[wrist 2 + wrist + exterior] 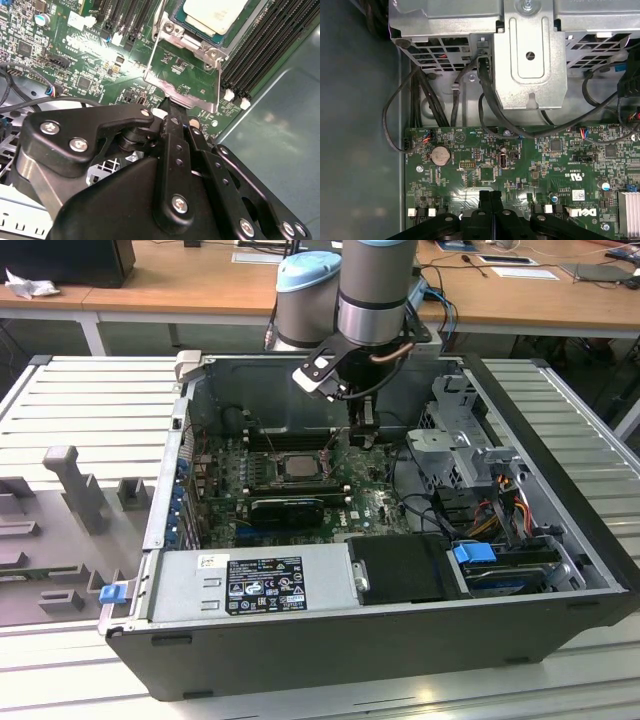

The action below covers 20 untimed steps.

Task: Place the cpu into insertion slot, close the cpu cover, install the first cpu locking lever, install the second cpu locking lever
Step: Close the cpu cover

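cpu (215, 14) sat in insertion slot (197, 35) already. cpu cover (187, 98) was flipped open, tilted up off slot. gripper (171, 107) fingers were squeezed together, just short of cover's free edge, green motherboard (75, 65) underneath.

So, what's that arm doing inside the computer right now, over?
Gripper shut, just short of the free edge of the cpu cover. Cpu seated in the insertion slot, cover open. Nothing between cover and slot.

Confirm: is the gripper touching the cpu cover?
Not touching yet. In the second wrist view the gripper, shut, is just short of the cpu cover's free edge.
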### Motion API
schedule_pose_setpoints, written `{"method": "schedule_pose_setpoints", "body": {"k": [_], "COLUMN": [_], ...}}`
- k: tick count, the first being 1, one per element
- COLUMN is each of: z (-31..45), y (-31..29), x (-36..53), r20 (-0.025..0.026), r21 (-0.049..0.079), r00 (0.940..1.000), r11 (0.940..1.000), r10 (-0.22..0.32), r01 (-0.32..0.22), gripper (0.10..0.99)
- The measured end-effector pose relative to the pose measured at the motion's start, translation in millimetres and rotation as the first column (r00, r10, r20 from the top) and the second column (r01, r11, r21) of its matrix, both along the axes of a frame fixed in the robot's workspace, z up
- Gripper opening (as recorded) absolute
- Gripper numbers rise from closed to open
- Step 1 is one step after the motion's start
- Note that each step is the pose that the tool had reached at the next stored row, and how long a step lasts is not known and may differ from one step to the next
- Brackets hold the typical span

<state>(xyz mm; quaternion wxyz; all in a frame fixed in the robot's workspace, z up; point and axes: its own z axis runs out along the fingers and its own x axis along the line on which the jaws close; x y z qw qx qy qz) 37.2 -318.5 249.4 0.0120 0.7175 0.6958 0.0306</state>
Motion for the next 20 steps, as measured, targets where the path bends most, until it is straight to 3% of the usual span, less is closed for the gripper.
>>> {"method": "schedule_pose_setpoints", "body": {"k": [20], "z": [0.0], "y": [0.0], "x": [-4.7], "r20": [0.0], "r21": [0.0], "r00": [1.0], "r11": [1.0], "r10": [0.0], "r01": [0.0], "gripper": [0.106]}}
